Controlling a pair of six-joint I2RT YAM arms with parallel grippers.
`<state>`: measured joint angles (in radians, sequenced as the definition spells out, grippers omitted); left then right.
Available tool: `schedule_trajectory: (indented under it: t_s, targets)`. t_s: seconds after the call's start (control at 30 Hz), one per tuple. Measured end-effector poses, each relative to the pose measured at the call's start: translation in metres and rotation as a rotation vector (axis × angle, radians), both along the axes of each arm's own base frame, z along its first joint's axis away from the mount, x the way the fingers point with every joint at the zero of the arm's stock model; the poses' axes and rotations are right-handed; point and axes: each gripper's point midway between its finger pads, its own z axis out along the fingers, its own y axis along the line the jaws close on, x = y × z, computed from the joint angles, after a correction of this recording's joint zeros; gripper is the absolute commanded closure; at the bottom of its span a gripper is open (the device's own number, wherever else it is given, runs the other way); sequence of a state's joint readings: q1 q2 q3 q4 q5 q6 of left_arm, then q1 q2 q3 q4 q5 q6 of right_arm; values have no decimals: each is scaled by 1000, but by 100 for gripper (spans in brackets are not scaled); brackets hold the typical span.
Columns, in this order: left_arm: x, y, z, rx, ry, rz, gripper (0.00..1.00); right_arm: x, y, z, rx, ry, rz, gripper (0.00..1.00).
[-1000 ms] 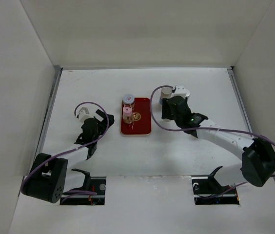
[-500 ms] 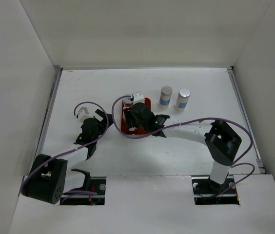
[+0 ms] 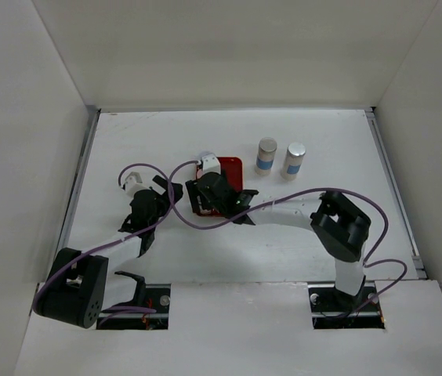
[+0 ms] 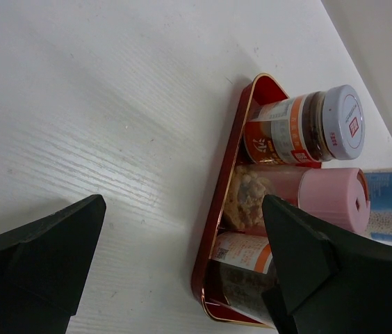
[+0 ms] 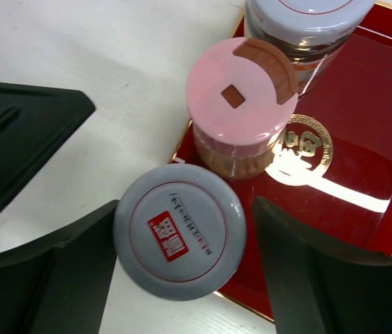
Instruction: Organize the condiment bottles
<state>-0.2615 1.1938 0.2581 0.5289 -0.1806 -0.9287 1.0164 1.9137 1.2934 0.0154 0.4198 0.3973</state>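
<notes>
In the right wrist view a purple-lidded jar stands at the near left corner of the red tray. My right gripper is open around it, with a gap at the right finger. A pink-lidded jar and another purple-lidded jar stand behind it in the tray. From above, the right gripper covers the tray. Two silver-capped bottles stand to the tray's right. My left gripper is open over bare table, left of the tray.
White walls close in the table on the left, back and right. The left arm's dark finger lies close to the tray's left side. The right arm's purple cable loops over the table's middle.
The right arm has swung left from the silver-capped bottles to the tray. A purple-lidded jar now stands at the tray's near corner, and the right jaws have widened. The left arm has stayed still.
</notes>
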Motion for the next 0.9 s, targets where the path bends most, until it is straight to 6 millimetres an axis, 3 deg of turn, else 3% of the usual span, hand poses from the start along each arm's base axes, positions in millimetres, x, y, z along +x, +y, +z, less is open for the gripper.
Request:
schedule_trajectory:
  t_s: [0.13,0.3,0.4,0.47,0.53,0.63,0.7,0.9]
  targets:
    - [0,2,0,0,0,5,0,-6,-1,16,21,-6,15,15]
    - [0,2,0,-2,0,5,0,-17,-26,76,111,-59,20,13]
    - [1,2,0,-3,0,6,0,-4,-60,119,173,-123,-37,12]
    - [1,1,0,-4,0,5,0,21,-94,143,195,-174,-124,11]
    - [1,1,0,-4,-1,5,0,52,-136,154,184,-218,-235,9]
    - [0,1,0,-4,0,5,0,91,-188,147,118,-233,-376,8]
    - [0,1,0,-4,0,5,0,112,-209,136,73,-221,-433,8]
    - [1,1,1,-5,-1,5,0,142,-225,95,-27,-145,-474,8]
